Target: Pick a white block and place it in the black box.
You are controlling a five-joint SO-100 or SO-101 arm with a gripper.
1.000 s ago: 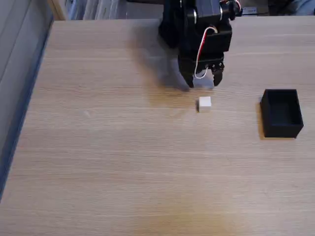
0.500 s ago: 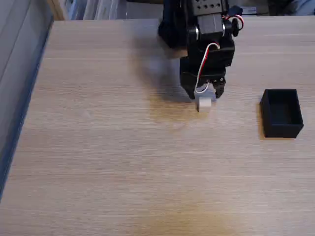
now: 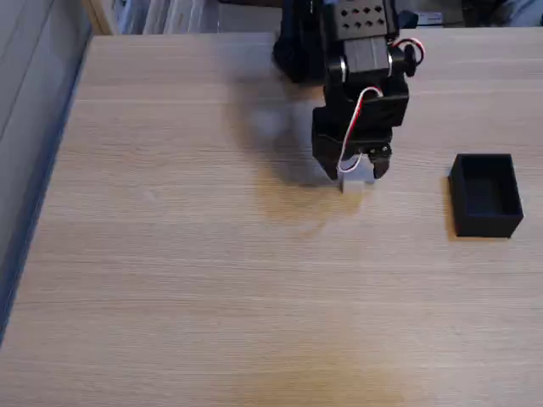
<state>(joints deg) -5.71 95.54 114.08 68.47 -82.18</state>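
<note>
The white block rests on the wooden table, near the middle of the fixed view. My black gripper has come over it from the far side. Its two fingers stand on either side of the block, spread wider than the cube, so the gripper is open around it. The arm covers the block's upper part. The black box sits open-topped on the table to the right, well apart from the gripper, and its inside looks empty.
The wooden table stretches wide to the left and toward the front. Its left edge runs along a grey and blue strip. Clutter lies beyond the far edge behind the arm's base.
The gripper has moved forward from behind the block, so its fingers now straddle the cube. Neither the block nor the box has shifted.
</note>
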